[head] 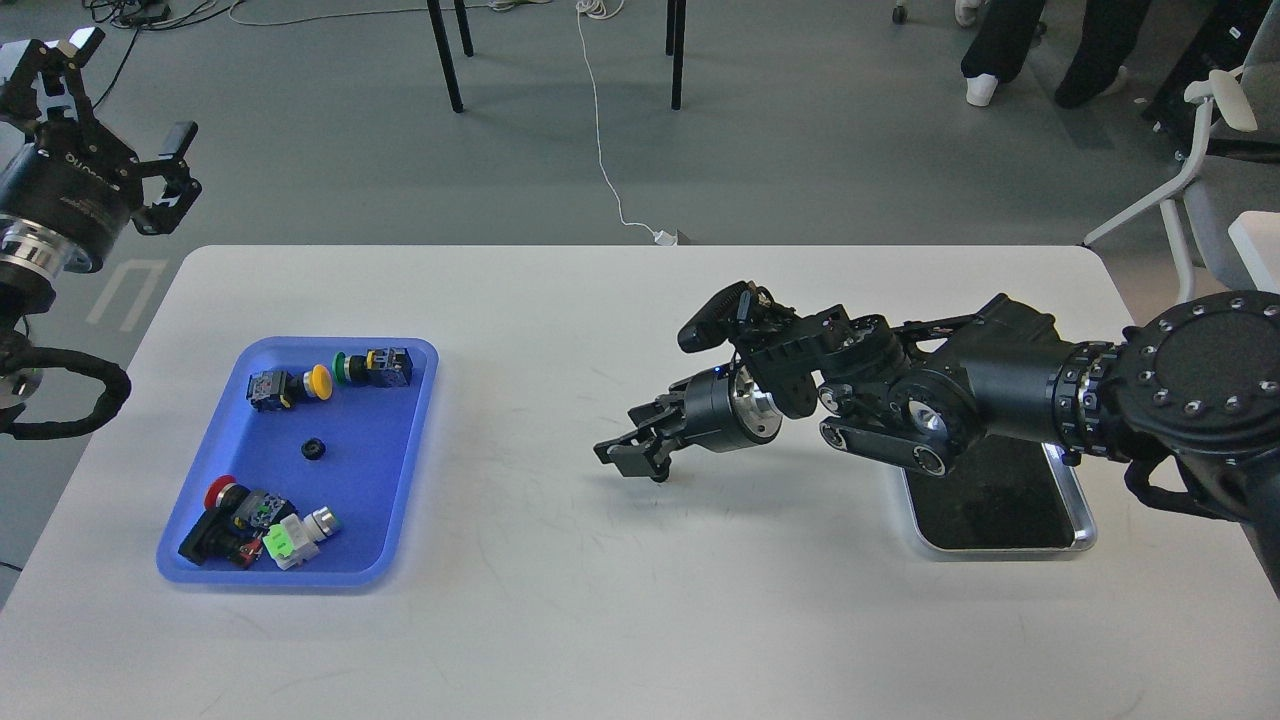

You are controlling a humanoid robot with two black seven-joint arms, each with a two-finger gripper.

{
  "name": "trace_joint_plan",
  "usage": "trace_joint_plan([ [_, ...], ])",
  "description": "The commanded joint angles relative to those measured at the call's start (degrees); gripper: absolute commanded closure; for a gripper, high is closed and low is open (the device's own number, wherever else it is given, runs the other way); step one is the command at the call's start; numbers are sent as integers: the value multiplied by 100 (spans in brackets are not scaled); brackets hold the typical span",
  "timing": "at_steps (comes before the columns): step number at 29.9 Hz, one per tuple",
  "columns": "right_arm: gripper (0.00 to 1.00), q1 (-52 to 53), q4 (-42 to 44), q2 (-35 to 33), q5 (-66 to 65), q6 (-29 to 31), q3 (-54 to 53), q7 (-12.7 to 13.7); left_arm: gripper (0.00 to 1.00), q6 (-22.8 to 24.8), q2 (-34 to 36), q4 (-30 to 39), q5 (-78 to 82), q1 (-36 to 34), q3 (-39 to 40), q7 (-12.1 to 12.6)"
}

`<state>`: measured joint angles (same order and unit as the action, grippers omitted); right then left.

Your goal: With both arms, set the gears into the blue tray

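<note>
The blue tray [372,485] lies on the left of the white table. One small black gear [315,449] rests on the tray's floor near its middle. My right gripper [630,458] hangs low over the table's centre, pointing left toward the tray and well short of it. Its fingers are dark and spread wide, with nothing between them. My left gripper [130,92] is raised beyond the table's far left corner, its fingers spread wide and empty. I see only this one gear.
Several colourful push-button switches [265,525] lie in the blue tray's near and far ends. A shiny steel tray [1000,515] with a dark bottom sits at the right, partly under my right arm. Chair legs and a white cable are on the floor behind.
</note>
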<state>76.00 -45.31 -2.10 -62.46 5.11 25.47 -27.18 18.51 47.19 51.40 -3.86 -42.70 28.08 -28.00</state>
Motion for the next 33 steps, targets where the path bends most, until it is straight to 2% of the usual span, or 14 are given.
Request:
trace_joint_plan([
  [1, 3, 55, -100, -710, 111, 17, -821, -7, 2, -76, 9, 1, 26, -89, -22, 14],
  [4, 3, -102, -363, -1379, 129, 43, -1762, -7, 2, -59, 44, 10, 341, -256, -22, 268],
  [8, 3, -857, -855, -2205, 347, 61, -2851, -7, 2, -41, 27, 237, 1079, -616, -13, 918],
  [10, 3, -1226, -1049, -2522, 541, 61, -3283, -16, 2, -67, -8, 466, 1483, -765, -22, 1042],
  [14, 3, -1999, -1427, -3102, 989, 43, -4013, -42, 2, -67, -201, 590, 3229, -932, -5, 1042],
  [19, 3, -3019, -1744, -3638, 1928, 78, -4857, -82, 3, -111, -957, 783, 5445, -1100, -5, 1016],
  [24, 3, -3661, -1753, -3964, 3272, 376, -5157, -82, 5, -690, -1484, 1354, 6887, -951, -75, 1025],
  [27, 3, -3820, -1753, -4219, 3950, 640, -5184, -82, 6, -832, -1765, 1530, 7828, -880, -373, 1025],
  [30, 3, -4031, -1735, -4456, 4653, 1236, -5183, -82, 6, -1024, -2248, 1557, 9188, -863, -855, 1051],
  [33, 2, -4251, -1735, -4562, 5137, 1546, -5184, -82, 8, -1454, -2548, 1504, 10376, -837, -1461, 1060],
])
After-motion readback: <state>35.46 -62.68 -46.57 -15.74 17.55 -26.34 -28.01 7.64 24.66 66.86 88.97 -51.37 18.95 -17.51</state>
